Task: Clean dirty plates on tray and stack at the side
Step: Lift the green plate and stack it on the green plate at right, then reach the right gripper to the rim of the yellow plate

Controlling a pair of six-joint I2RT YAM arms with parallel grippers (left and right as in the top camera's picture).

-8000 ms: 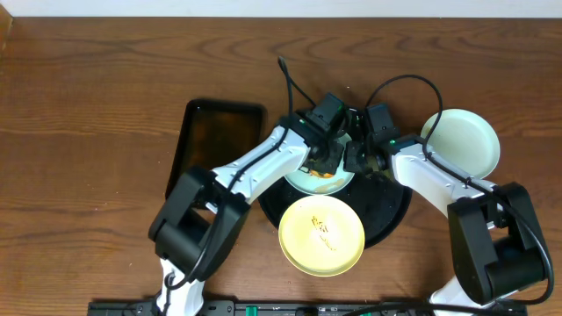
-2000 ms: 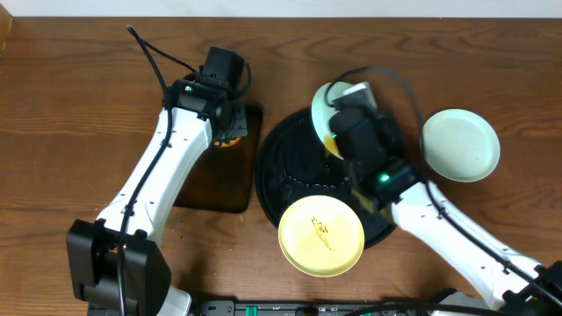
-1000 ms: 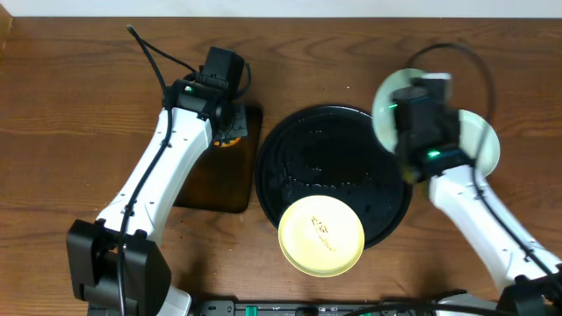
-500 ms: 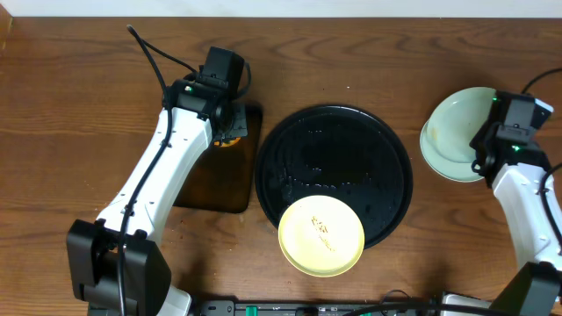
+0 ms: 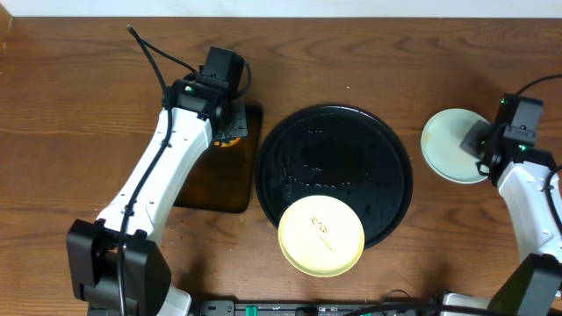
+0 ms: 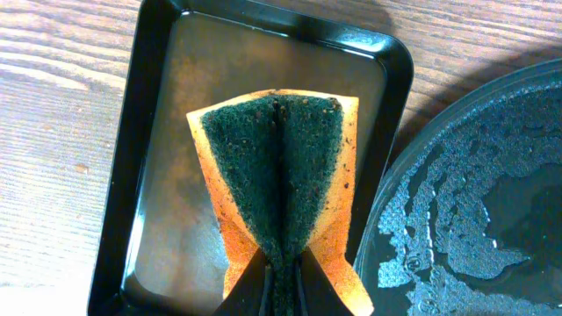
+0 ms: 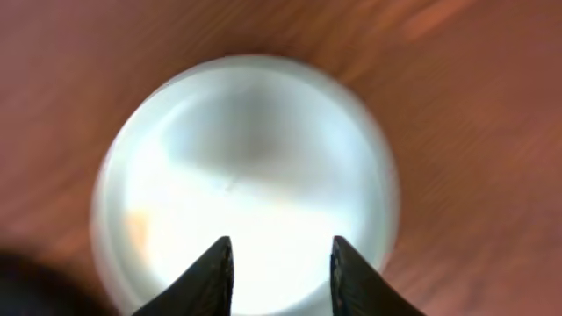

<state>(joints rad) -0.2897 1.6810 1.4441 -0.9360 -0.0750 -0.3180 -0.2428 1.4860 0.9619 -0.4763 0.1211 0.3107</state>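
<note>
One yellow plate (image 5: 321, 234) lies at the tray's (image 5: 334, 158) six o'clock. Left gripper (image 6: 283, 276) pinches a sponge (image 6: 272, 167); right gripper (image 7: 281, 276), partly open, hangs over a pale plate (image 7: 246, 167) at three o'clock.

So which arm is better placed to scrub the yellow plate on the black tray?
Left, probably. The left gripper is shut on the sponge over the brown tray, beside the black tray holding the yellow plate. The right gripper is open and empty above the pale plate off to the right.
</note>
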